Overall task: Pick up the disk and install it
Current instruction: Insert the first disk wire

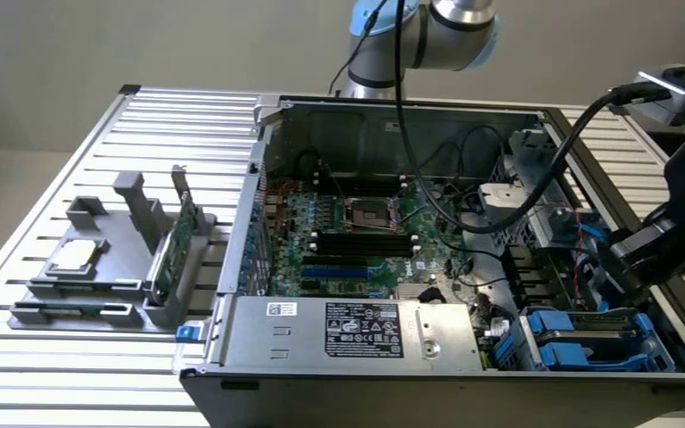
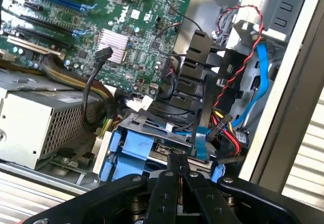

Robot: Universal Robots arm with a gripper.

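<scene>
Sitting low in the computer case (image 1: 438,392), the disk (image 1: 590,332) stands on its edge in the drive bay at the near corner on the exterior view's right. Its blue plastic frame (image 2: 132,148) shows around the grey metal. It is just beside the grey power supply (image 1: 355,330), which fills the near side of the case towards the exterior view's left.

My gripper (image 2: 178,159) hangs right over the disk, at the edge where the cables plug in. My two fingers are pressed together and I see nothing between them. I cannot tell if their tips touch the disk or stop just above it. In the exterior view my gripper (image 1: 631,267) reaches down into the case from the right side.

A flat blue cable (image 2: 201,140) comes down next to my fingertips, and a bundle of red, yellow and black wires (image 2: 230,138) is near it. Twisted red and black wires (image 2: 238,67) run higher up along the wall of the case. The green main board (image 1: 355,223) covers the floor of the case behind the power supply.

Outside the case, on the slatted metal table (image 1: 33,357), stands a grey holder (image 1: 93,267). A square silver chip (image 1: 75,256) lies on it, and a thin green card (image 1: 174,254) stands upright on its edge beside the chip, well apart from my gripper.
</scene>
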